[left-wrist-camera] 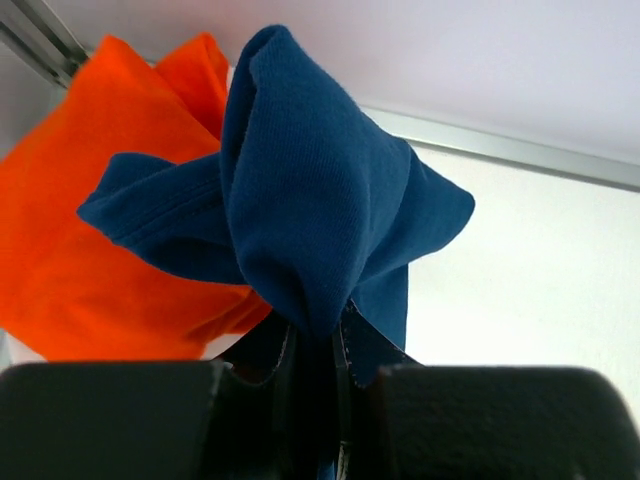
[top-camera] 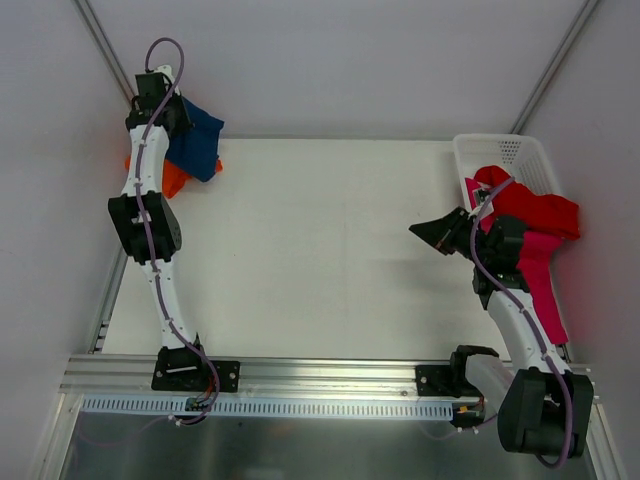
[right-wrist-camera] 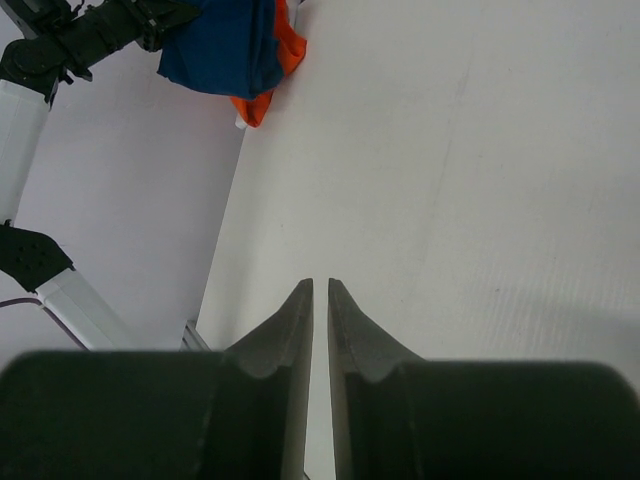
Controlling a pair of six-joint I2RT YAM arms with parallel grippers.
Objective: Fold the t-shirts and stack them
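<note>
My left gripper (top-camera: 172, 118) (left-wrist-camera: 318, 338) is at the table's far left corner, shut on a bunched fold of the navy blue t-shirt (top-camera: 197, 140) (left-wrist-camera: 310, 200) (right-wrist-camera: 220, 50). The cloth hangs crumpled from the jaws, and no print shows. Under and behind it lies the orange t-shirt (top-camera: 174, 181) (left-wrist-camera: 80, 240) (right-wrist-camera: 260, 100). My right gripper (top-camera: 420, 231) (right-wrist-camera: 320, 288) hovers over bare table at mid right, pointing left. Its jaws are almost together, a thin gap between them, holding nothing. The red t-shirt (top-camera: 535, 208) spills from the basket, and the magenta-pink t-shirt (top-camera: 540, 275) hangs below it.
A white mesh basket (top-camera: 505, 150) stands at the far right corner, behind my right arm. The white table top (top-camera: 320, 250) lies between the arms. Pale walls with metal rails close in the left, back and right sides.
</note>
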